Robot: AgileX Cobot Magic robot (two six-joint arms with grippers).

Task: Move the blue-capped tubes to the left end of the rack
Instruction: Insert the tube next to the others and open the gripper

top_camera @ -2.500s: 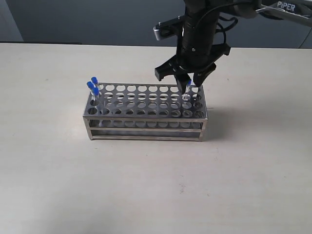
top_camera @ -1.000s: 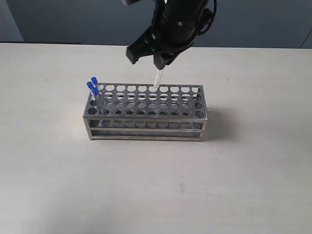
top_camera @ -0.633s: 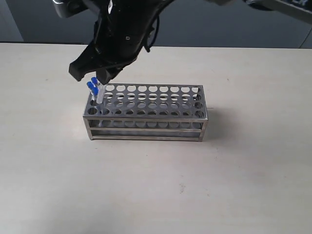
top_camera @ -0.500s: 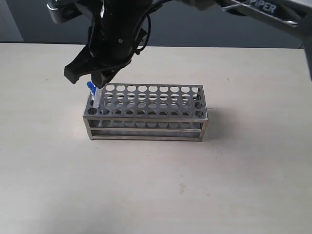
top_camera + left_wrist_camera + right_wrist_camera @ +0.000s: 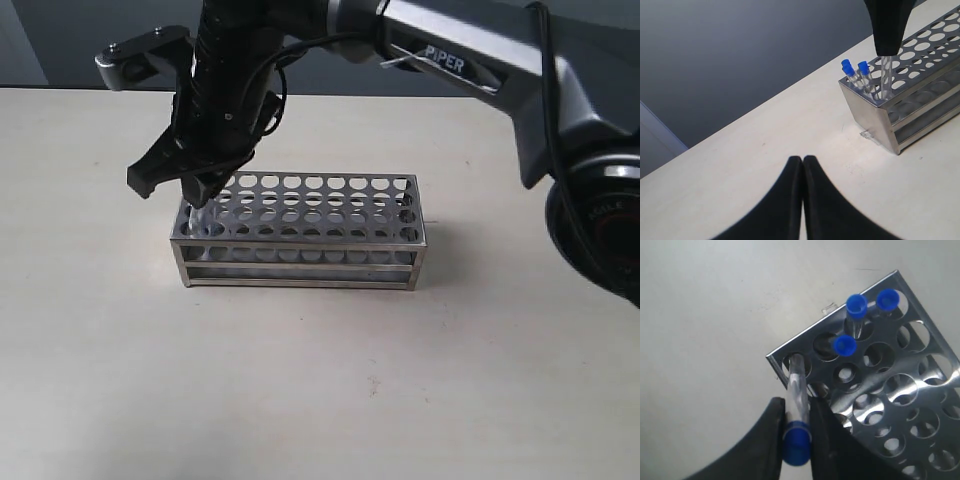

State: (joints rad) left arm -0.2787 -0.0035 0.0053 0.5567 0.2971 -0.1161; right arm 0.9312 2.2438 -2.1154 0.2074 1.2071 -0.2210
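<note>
The right pincer (image 5: 796, 412) clamps a blue-capped tube (image 5: 796, 385), tip seemingly inside the rack (image 5: 888, 371).

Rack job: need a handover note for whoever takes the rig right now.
Right tool: shut on the fourth tube, reached across to the left end of the rack. The tube's lower end is at a corner hole, not seated.
Left tool: shut, empty, off the rack.
Done: three blue-capped tubes stand in left-end holes.
Left: lower the fourth tube in, open, retract.
</note>
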